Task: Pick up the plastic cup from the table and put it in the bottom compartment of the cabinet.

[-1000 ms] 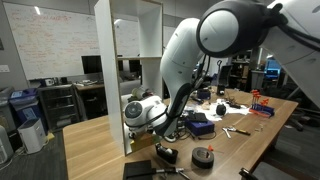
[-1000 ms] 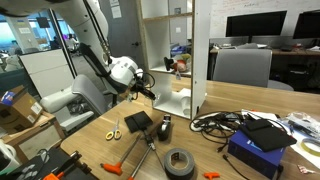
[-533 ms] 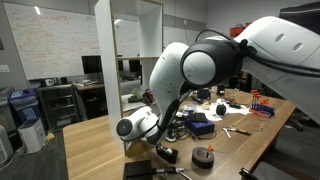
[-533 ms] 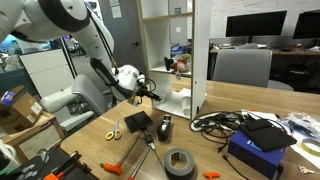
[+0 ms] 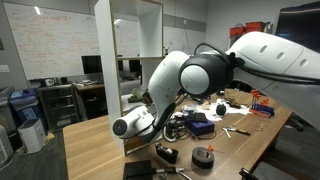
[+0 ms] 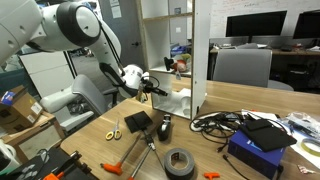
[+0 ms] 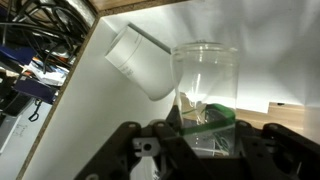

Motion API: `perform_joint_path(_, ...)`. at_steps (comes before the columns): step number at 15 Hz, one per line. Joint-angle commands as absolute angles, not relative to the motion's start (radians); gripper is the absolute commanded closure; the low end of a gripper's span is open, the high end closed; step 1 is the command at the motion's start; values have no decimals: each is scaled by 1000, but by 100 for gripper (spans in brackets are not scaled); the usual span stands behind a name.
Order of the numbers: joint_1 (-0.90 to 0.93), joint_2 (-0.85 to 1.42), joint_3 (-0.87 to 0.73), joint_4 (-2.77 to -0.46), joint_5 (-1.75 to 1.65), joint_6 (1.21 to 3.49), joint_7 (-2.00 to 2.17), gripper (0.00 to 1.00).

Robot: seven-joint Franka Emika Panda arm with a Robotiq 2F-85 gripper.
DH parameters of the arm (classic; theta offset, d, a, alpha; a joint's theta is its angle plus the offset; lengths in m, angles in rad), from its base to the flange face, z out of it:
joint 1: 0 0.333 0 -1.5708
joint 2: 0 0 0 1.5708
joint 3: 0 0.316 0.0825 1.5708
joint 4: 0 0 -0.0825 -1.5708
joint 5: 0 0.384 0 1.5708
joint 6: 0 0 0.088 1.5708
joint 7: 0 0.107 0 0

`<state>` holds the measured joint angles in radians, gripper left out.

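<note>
Clear plastic cup [image 7: 205, 80], tipped rim-down, apparently clamped at its base by the pincer [image 7: 208, 128], which has advanced into the bottom compartment of the tall white cabinet [image 6: 200, 60], beside a toppled white cup [image 7: 145, 62]; release seems next.

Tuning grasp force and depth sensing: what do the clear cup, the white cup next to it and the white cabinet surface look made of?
Clear cup: probably thin, glossy, transparent plastic; the background shows through and the rim has bright highlights.
White cup: opaque and matte; plastic or paper, cannot tell.
Cabinet surface: smooth, even white, likely laminate or painted board.
</note>
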<state>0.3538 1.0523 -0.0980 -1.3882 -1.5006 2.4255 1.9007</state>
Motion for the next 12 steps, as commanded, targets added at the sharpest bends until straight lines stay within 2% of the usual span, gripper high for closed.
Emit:
perform_joint_path(1, 316, 1107, -74, -1286, -1548, 2393, 1905, 87)
perform_joint_path(12, 253, 1246, -67, -1106, -1512, 2390, 1853, 87)
